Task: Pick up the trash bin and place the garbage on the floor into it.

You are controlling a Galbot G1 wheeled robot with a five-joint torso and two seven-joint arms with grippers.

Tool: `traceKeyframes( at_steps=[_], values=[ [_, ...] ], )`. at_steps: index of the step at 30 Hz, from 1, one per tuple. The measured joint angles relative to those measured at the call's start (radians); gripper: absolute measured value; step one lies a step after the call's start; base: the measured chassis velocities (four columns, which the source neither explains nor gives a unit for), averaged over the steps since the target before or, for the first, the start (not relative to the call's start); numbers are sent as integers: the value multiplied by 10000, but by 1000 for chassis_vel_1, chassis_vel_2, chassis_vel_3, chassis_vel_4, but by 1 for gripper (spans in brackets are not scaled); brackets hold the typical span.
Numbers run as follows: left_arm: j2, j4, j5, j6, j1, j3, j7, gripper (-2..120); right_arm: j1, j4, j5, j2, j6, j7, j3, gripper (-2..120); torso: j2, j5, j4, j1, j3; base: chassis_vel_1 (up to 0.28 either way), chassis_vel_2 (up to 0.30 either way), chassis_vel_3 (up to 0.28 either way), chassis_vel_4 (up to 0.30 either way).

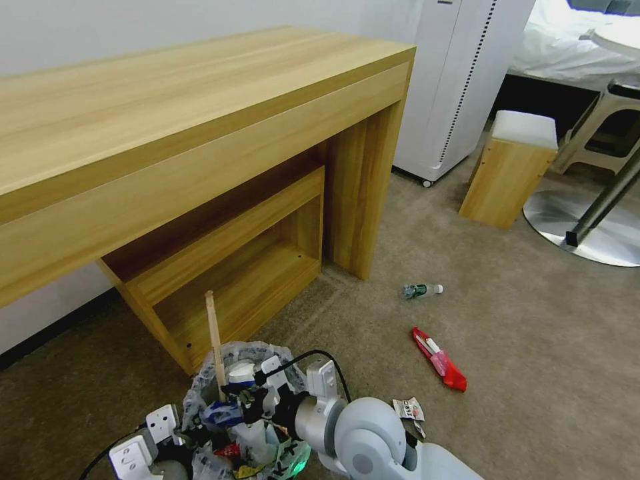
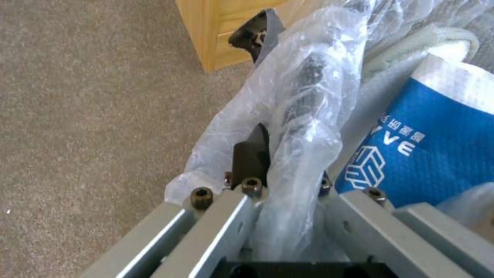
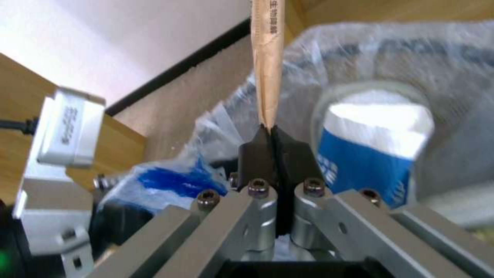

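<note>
The trash bin, lined with a crinkled clear bag, sits low in the head view and holds several pieces of garbage, among them a blue-white carton. My left gripper is shut on the bag-wrapped rim of the bin. Over the bin's opening, my right gripper is shut on the lower end of a brown paper wrapper, which stands nearly upright. On the beige carpet floor lie a green-labelled bottle, a red wrapper and a small printed packet.
A wooden desk with a low shelf stands just behind the bin. Farther right are a white cabinet, a wooden stool with a white top and a round metal chair base. Open carpet lies to the right.
</note>
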State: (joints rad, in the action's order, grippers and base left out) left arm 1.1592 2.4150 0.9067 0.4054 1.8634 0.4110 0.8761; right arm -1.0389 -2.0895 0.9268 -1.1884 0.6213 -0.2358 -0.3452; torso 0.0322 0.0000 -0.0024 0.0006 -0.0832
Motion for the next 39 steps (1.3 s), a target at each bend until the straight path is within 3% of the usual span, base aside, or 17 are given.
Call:
traceKeyframes(
  at_steps=[4,14,17,23,25,28,33,35,37,39],
  values=[
    [23,-11,-6,-2,-19,4,1,1,-109,-121,162,348,131,-215,77,0,0,0,-1,0,0,0,0,0,0],
    [34,-10,-65,-25,5,4,17,1,-138,-242,688,374,440,-559,105,0,0,1,0,0,0,0,0,0,0],
    [75,-10,-123,-18,24,2,17,1,-138,-420,1216,375,882,-678,285,6,0,0,0,0,0,0,0,0,0],
    [80,0,-149,21,63,32,3,1,-7,-662,2082,235,1141,-1207,488,30,0,0,1,0,0,0,0,0,0],
    [82,0,-151,20,62,32,2,1,-8,-670,2088,236,1147,-1222,491,32,0,0,0,0,0,0,0,0,0],
    [209,-3,-242,21,61,-39,-32,1,-42,-693,1972,270,1173,-1377,497,51,0,0,0,0,0,0,0,0,0],
    [231,12,-267,24,61,-35,-47,1,-11,-678,1862,189,1165,-1425,647,65,0,0,0,0,0,0,0,0,0],
    [225,69,-277,83,90,17,-100,1,153,-804,1882,94,1164,-1405,1111,75,0,1,0,0,0,0,0,0,0],
    [223,81,-279,99,99,28,-114,1,203,-845,1891,98,1164,-1407,1221,76,0,1,1,0,0,0,0,0,0],
    [191,227,-244,218,186,109,-218,1,685,-1301,2700,573,1161,-1828,2120,89,0,0,2,0,-1,0,0,0,0]
  ],
)
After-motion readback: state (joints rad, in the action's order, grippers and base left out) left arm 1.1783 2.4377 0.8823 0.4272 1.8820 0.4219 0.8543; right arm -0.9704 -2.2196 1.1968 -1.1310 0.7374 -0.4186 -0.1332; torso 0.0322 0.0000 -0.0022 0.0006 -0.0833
